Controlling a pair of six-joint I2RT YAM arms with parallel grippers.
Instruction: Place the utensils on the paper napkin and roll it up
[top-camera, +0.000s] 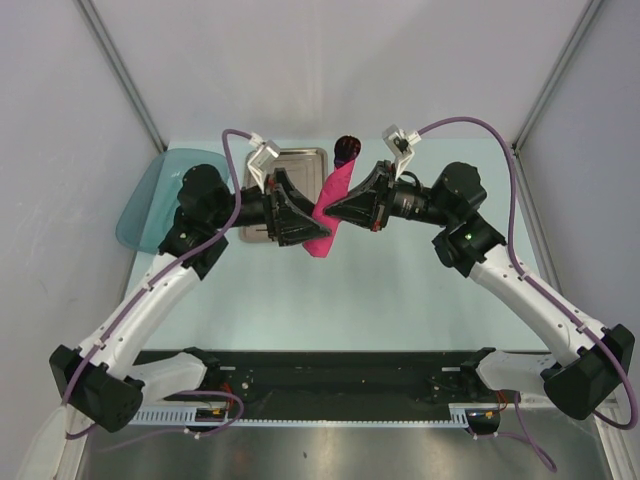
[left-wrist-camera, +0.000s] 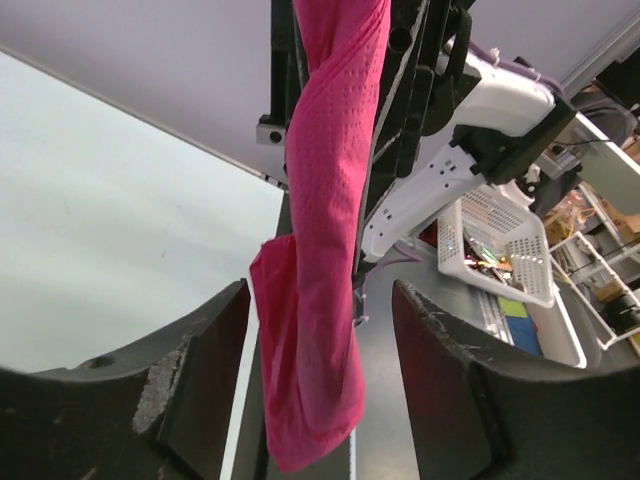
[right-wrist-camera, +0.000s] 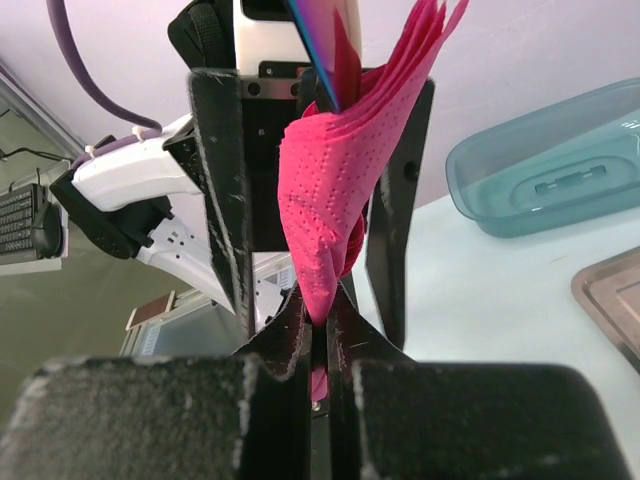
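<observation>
Pale grey walls (top-camera: 330, 60) enclose a light green table (top-camera: 380, 290) on three sides; a white basket (left-wrist-camera: 492, 242) sits beyond.

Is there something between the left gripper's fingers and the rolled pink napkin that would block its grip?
Nothing visible does. The napkin hangs directly between the open fingers of the left gripper, and the right gripper pinches it further along.

No text, label, brand or number is showing legibly in any of the three views. The keyboard (right-wrist-camera: 22, 215) in the right wrist view and the clutter in the white basket (left-wrist-camera: 495, 245) are appearing too small and blurred to read.
</observation>
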